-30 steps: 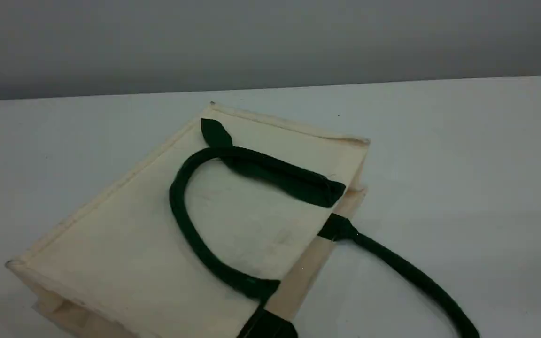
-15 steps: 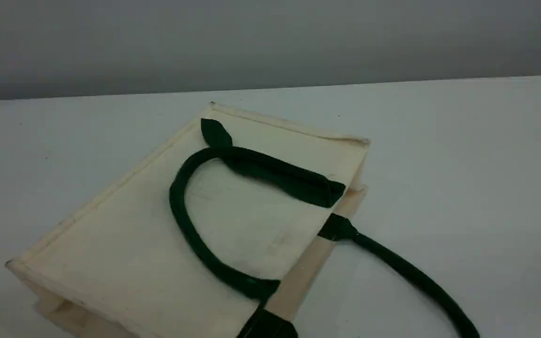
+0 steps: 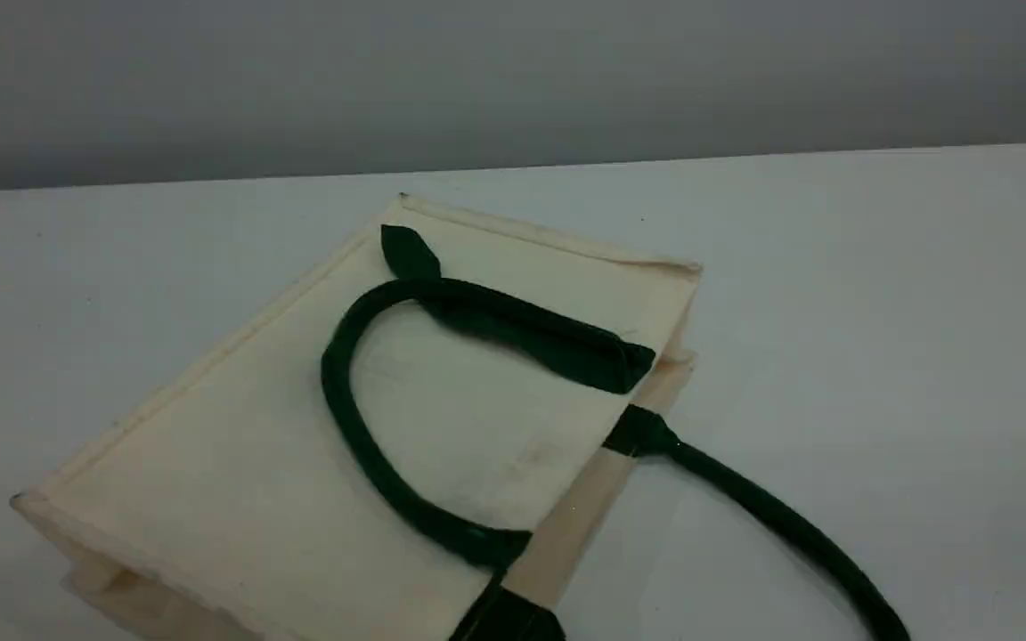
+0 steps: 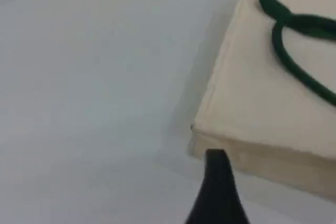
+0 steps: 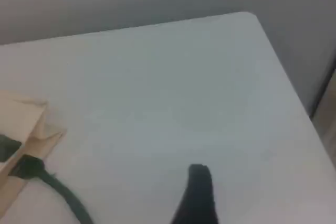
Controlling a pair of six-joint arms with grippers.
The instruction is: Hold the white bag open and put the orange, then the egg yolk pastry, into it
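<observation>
Zero progress so far: the white bag (image 3: 317,445) lies flat mid-counter (image 3: 878,312), mouth toward 4 o'clock, unopened. Orange and pastry aren't in view. Both my end effectors hang spread wide, gripping nothing.

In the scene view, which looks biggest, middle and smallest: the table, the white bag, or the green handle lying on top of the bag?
1. Table, widest, running across the whole view.
2. White bag, lying flat on it.
3. Green handle, a thin loop within the bag's top face.
</observation>
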